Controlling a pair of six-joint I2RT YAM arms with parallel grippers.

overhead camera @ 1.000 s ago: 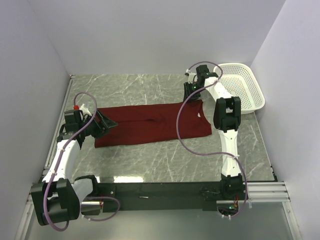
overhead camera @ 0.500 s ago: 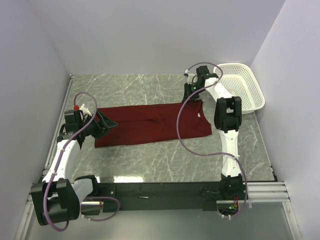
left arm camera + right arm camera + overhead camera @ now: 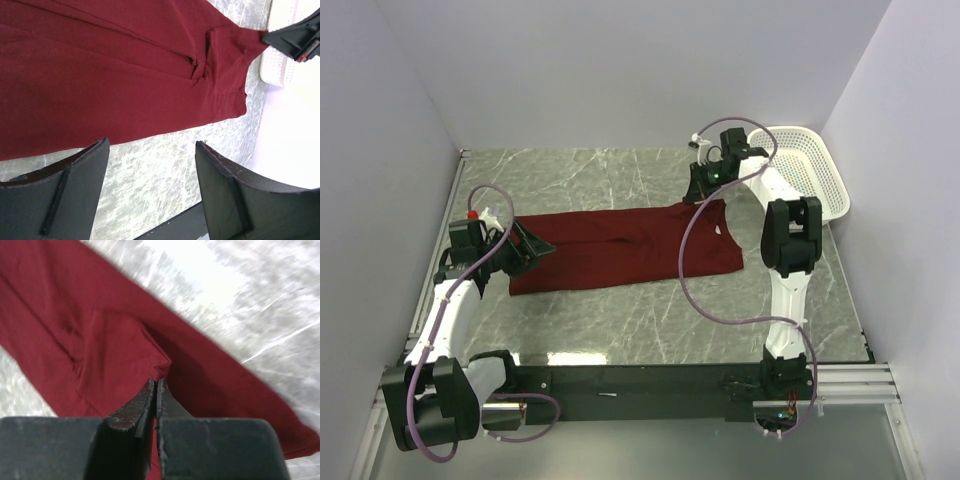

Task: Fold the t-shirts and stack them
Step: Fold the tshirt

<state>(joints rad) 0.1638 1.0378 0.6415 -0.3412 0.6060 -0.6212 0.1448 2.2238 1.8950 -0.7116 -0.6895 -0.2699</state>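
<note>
The maroon t-shirt lies spread lengthwise on the marble table, folded into a long band. My right gripper is at its far right corner, shut on a pinch of the fabric that rises in a small peak. The right wrist view shows the jaws closed on the cloth. My left gripper is open and empty at the shirt's left end, well above the table. In the left wrist view, the open fingers frame bare marble below the shirt's edge. The right gripper shows there too, pulling the corner.
A white perforated basket stands at the far right against the wall, just behind the right arm; its edge also shows in the left wrist view. White walls enclose the table on three sides. A black rail runs along the near edge.
The right arm has shifted: its elbow swung right and its wrist rose slightly, with the shirt corner still held. The left arm and the rest of the shirt have not moved.
</note>
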